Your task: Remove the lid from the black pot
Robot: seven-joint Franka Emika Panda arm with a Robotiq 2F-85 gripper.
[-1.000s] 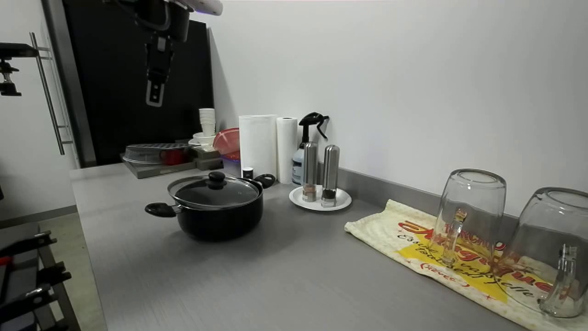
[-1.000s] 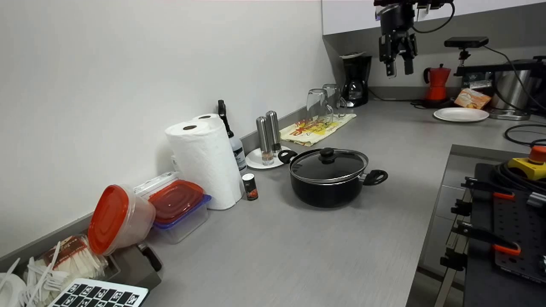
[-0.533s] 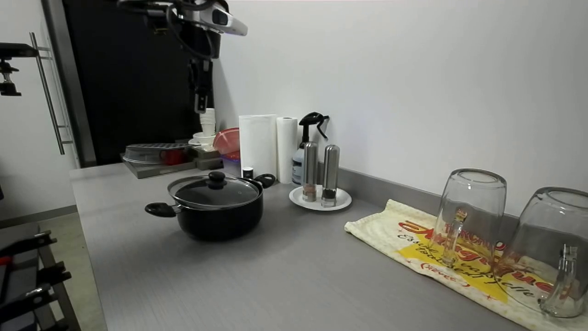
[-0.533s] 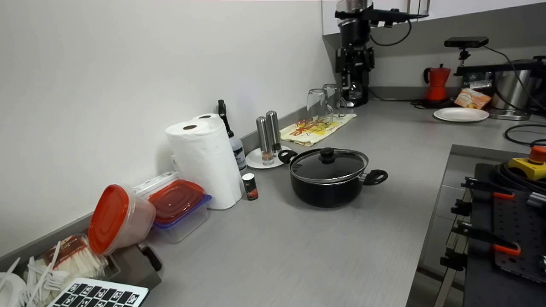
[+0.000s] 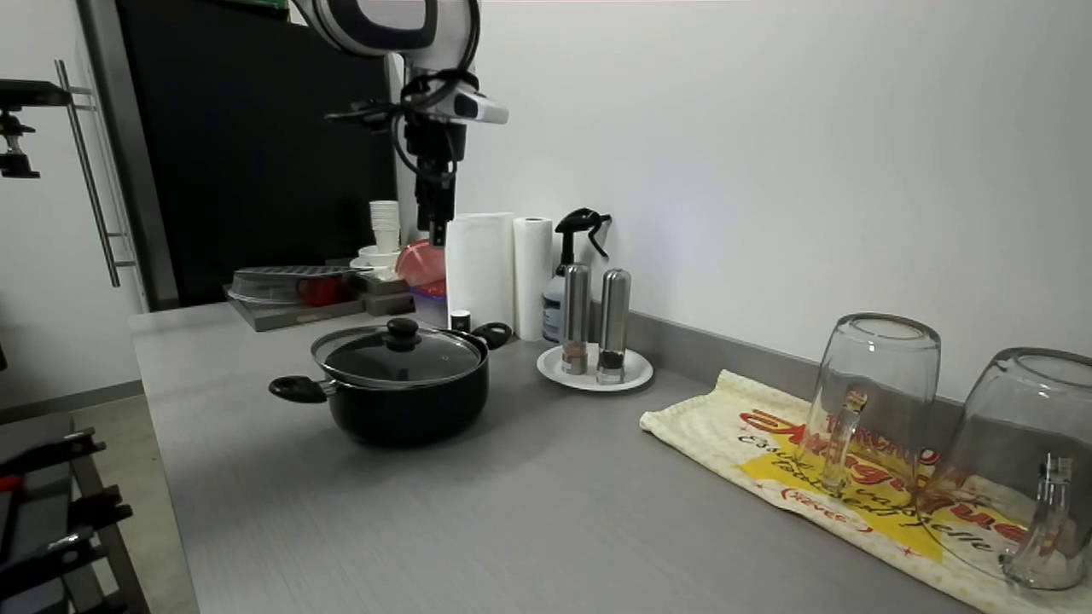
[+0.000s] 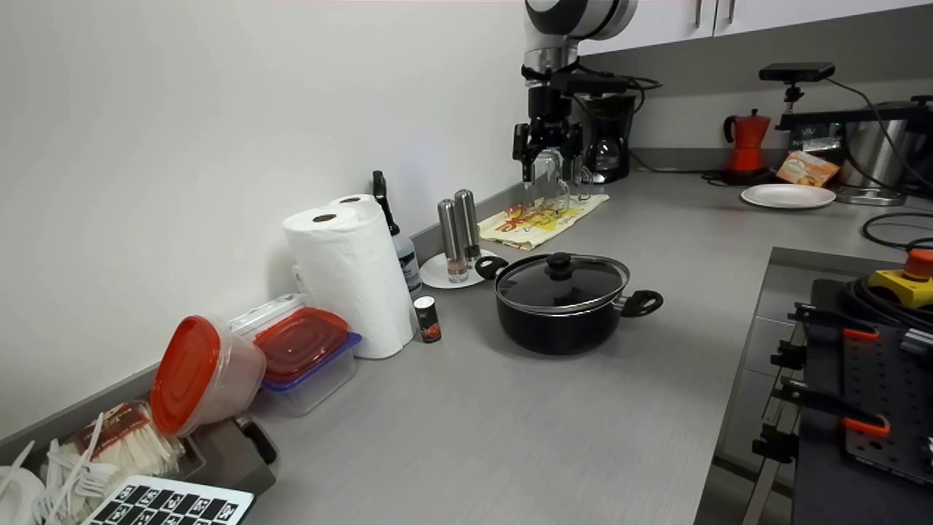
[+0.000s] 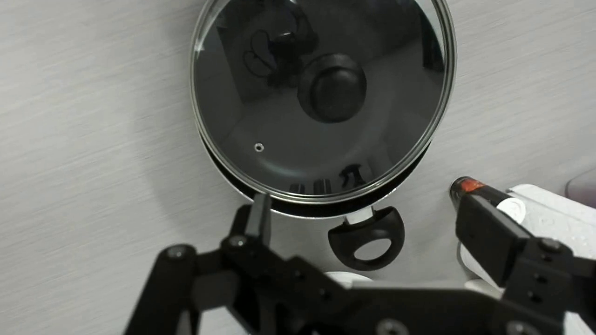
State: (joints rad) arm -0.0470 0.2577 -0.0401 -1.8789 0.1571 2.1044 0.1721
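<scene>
Bench (image 5: pixel 546 512): grey work surface, well below the fingers (image 7: pixel 489 237), carrying the black pot (image 6: pixel 557 334). Arm (image 5: pixel 442 55): sole one shown, so nearer by default; hangs w/ the fingers pointing down. Pot: lower than the fingers, well apart from them; the axis through its side handles (image 6: pixel 643 304) runs approx. crosswise to the line b/w the fingers. Lid (image 7: pixel 298 130): on the pot, not yet removed; lies below the fingers & ahead of them, i.e. toward the top of the wrist view. The coming move prob. turns on this offset: fingers forward over the lid's centre first, then down. Round in outline, hence w/o long axis; domed side faces up toward the fingers. NB: a dark crescent of pot shows past the lid's edge on the fingers' side; whether the lid is shifted, tilted or merely seen aslant is unclear. Near handle (image 7: pixel 365 232): appears below the finger gap in the wrist view; poss. obstacle if descent begins here. Fingers: released, parted wide, nothing held. Knob (image 7: pixel 336 90): stands upright at the lid's centre, ahead of the gap & slightly off its midline; prob. grip point, narrow enough, by judgement, to fit b/w the fingers.
</scene>
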